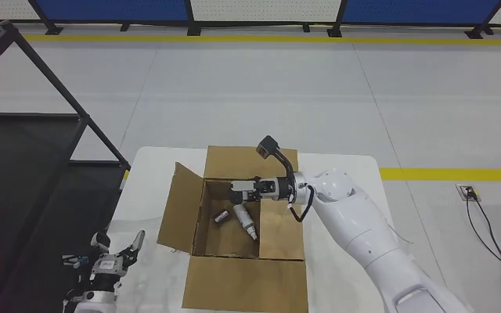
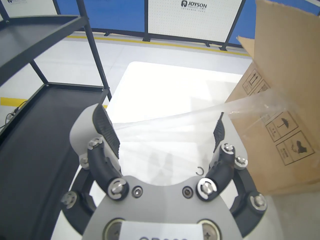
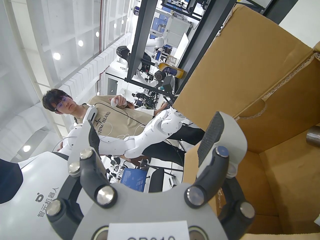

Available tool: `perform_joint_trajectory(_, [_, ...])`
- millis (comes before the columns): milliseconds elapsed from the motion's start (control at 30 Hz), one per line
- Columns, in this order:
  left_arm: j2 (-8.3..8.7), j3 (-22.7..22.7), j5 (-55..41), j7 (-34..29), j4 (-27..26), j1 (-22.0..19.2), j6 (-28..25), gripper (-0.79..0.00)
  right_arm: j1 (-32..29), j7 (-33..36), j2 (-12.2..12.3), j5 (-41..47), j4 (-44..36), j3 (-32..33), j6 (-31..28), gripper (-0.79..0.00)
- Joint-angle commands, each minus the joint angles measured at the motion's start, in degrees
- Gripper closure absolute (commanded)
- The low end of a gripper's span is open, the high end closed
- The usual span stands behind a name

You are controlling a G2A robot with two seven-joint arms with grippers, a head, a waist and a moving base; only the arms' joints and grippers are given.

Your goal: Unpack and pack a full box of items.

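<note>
On the tabletop, box: flaps spread outward, leaving the inside reachable from above.
Right tool: over the box interior, fingers apart, empty, probably poised to pick.
Left tool: beside the box, fingers apart, empty.
Bottle, dark cylinder: lying on the box floor.

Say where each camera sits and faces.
Top view: overhead, looking down at the table and open box; left gripper, right gripper show.
Left wrist view: beside the box, facing along the table; open left gripper shows.
Right wrist view: above the box, facing sideways across it; open right gripper shows.
All three share the box.
</note>
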Motion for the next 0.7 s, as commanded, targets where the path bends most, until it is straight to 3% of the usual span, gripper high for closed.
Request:
perform_joint_trajectory(0, [-0.02, -1.13, -0.8, 0.9, -1.9, 1.04, 0.06, -0.785, -0.12, 0.0, 0.22, -0.12, -0.42, 0.16, 0.0, -0.785])
perform_joint_trajectory(200, [-0.24, -3.97, -4.12, 3.79, -8.33, 4.6, -0.39, -0.785, -0.66, -0.14, 0.91, -0.82, -1.75, 0.57, -0.14, -0.785])
perform_joint_trajectory(400, [-0.38, -6.0, -8.18, 4.42, -20.05, 10.1, -6.52, -0.785, -1.52, -0.78, 1.87, -1.39, -3.08, 1.69, -0.78, -0.785])
perform_joint_trajectory(667, [-0.47, -2.45, -5.32, 3.43, -33.83, 14.51, -14.01, -0.785, -5.82, -2.49, 4.73, -2.85, -8.3, 5.81, -2.49, -0.785])
